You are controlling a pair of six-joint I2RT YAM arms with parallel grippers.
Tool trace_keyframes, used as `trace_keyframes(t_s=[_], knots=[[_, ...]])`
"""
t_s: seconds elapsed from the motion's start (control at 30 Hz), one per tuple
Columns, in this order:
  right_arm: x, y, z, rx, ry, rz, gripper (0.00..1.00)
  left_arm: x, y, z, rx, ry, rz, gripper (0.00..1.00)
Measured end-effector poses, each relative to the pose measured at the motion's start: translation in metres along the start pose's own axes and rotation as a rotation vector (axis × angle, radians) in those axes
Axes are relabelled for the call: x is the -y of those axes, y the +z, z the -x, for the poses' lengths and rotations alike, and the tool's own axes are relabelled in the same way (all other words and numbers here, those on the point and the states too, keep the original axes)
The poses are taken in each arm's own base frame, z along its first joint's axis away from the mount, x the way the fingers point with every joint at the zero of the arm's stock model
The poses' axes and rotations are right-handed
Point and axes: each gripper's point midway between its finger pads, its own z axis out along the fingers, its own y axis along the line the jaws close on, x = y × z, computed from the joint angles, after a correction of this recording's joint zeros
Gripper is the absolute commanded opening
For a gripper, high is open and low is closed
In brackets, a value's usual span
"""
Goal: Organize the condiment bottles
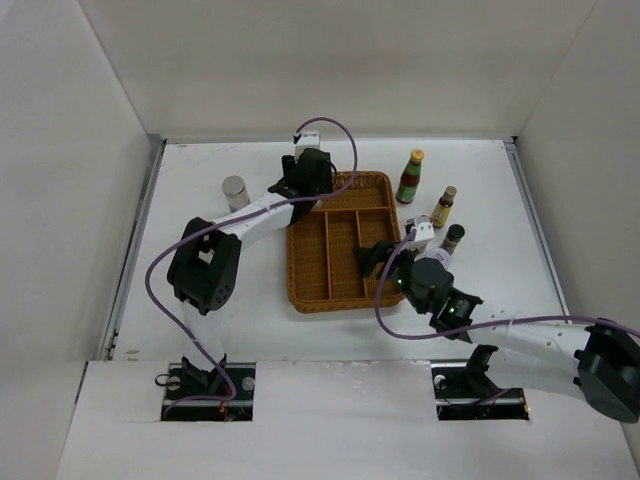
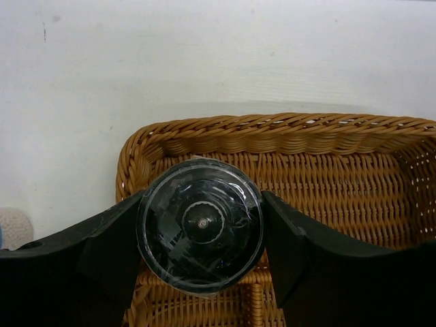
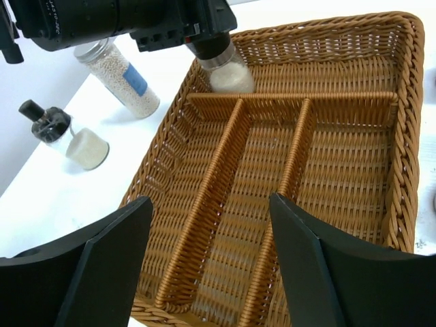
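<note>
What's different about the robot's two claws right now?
The left claw squeezes a jar with white stuff inside; the right claw is open and empty. The left claw is at the wicker tray's far left corner; the right claw is by its right edge. Both are black.

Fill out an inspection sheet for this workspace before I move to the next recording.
Surface: white table, nothing spilled.
Job's things: green-labelled bottle, brown bottle and dark-capped bottle upright right of the wicker tray; white cylinder and small dark-topped jar left of it; black-lidded jar held at the tray's far-left corner.
Clutter: nothing seen.
Grippers: left gripper shut on the black-lidded jar; right gripper open, empty, above the tray.
Cables: purple cables loop from both arms.
Surroundings: white walls on three sides.
</note>
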Motion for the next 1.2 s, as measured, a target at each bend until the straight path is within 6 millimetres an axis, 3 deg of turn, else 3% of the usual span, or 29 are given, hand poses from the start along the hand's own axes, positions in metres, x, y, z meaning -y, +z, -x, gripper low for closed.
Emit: trace_keyframes(t_s=[0.13, 0.23, 0.37, 0.43, 0.5, 0.6, 0.67, 0.73, 0.83, 0.97, 1.07, 1.13, 1.2], knots=[[0.003, 0.000, 0.001, 0.003, 0.001, -0.007, 0.77, 0.003, 0.001, -0.002, 0.027, -0.010, -0.007, 0.85], [0.012, -0.001, 0.004, 0.016, 0.004, -0.029, 0.74, 0.002, -0.002, -0.008, 0.043, -0.015, -0.002, 1.00], [0.025, -0.003, 0.018, 0.057, 0.016, -0.065, 0.48, -0.004, -0.026, -0.004, 0.090, -0.031, 0.000, 1.00], [0.030, -0.007, 0.026, 0.074, 0.022, -0.080, 0.31, -0.005, -0.046, 0.013, 0.147, -0.060, -0.017, 1.00], [0.035, -0.010, 0.033, 0.089, 0.032, -0.099, 0.24, -0.007, -0.074, 0.040, 0.235, -0.112, -0.045, 1.00], [0.044, -0.017, 0.035, 0.086, 0.044, -0.139, 0.26, -0.012, -0.122, 0.084, 0.381, -0.210, -0.100, 1.00], [0.053, -0.021, 0.032, 0.074, 0.049, -0.184, 0.44, -0.017, -0.154, 0.105, 0.470, -0.277, -0.138, 0.90], [0.066, -0.027, 0.028, 0.062, 0.051, -0.249, 0.64, -0.019, -0.180, 0.108, 0.520, -0.323, -0.178, 0.76], [0.088, -0.038, 0.022, 0.051, 0.041, -0.359, 0.78, -0.011, -0.199, 0.077, 0.504, -0.339, -0.242, 0.56], [0.119, -0.053, 0.015, 0.014, 0.014, -0.500, 0.85, 0.003, -0.195, -0.012, 0.355, -0.247, -0.288, 0.42], [0.146, -0.061, 0.016, -0.014, -0.009, -0.619, 0.87, -0.001, -0.194, -0.070, 0.259, -0.174, -0.299, 0.39], [0.159, -0.063, 0.018, -0.032, -0.023, -0.682, 0.87, -0.008, -0.194, -0.090, 0.232, -0.164, -0.299, 0.40], [0.169, -0.064, 0.017, -0.055, -0.037, -0.729, 0.90, -0.014, -0.197, -0.095, 0.237, -0.180, -0.305, 0.42]])
